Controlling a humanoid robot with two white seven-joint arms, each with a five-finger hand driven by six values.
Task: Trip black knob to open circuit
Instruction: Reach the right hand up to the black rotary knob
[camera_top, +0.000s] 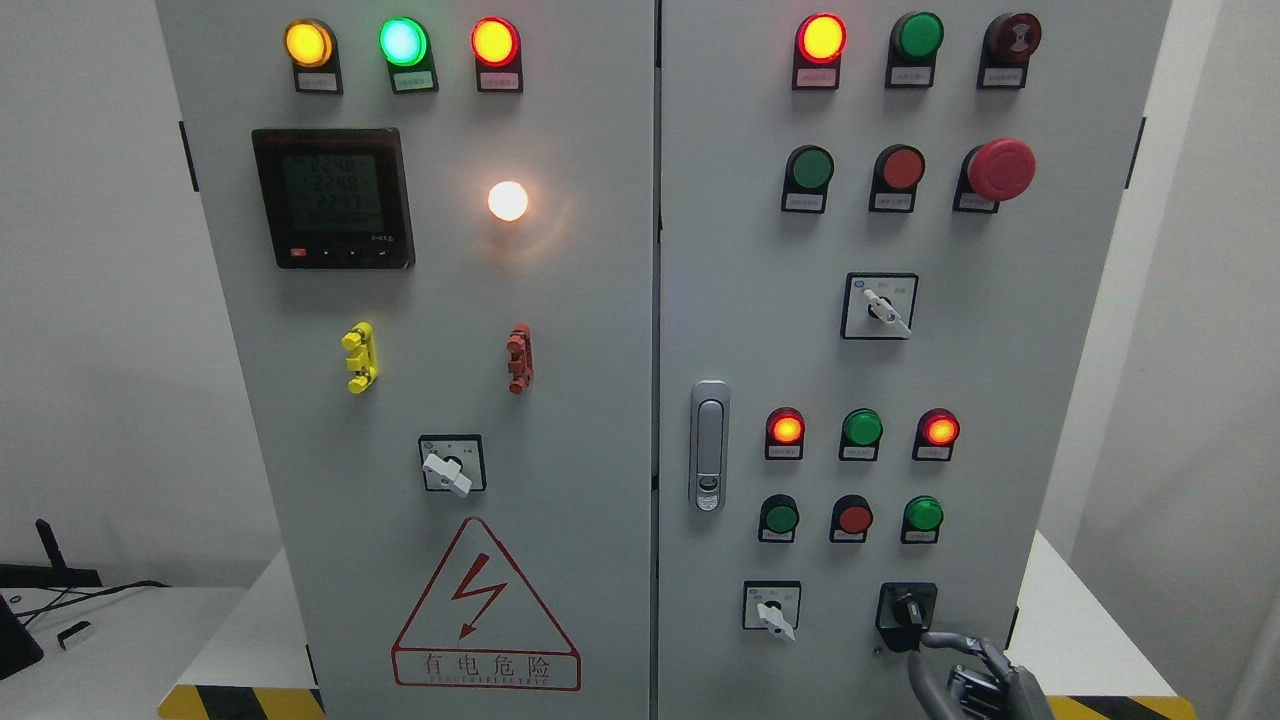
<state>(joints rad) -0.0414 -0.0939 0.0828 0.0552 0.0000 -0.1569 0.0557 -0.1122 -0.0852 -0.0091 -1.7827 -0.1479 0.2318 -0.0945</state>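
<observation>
The black knob (906, 610) sits in a black square plate at the lower right of the grey cabinet's right door (850, 360). My right hand (958, 660) rises from the bottom edge just below and right of the knob. Its grey fingers (950, 642) reach up to the knob's lower edge, with one fingertip touching or nearly touching it. The fingers are partly spread and hold nothing. My left arm does not show.
A white selector switch (771, 610) sits left of the knob, with red and green buttons (853, 518) above. A door latch (709, 445) stands mid-cabinet. Yellow-black hazard tape (240, 702) marks the base. Cables and a dark device (30, 610) lie at the far left.
</observation>
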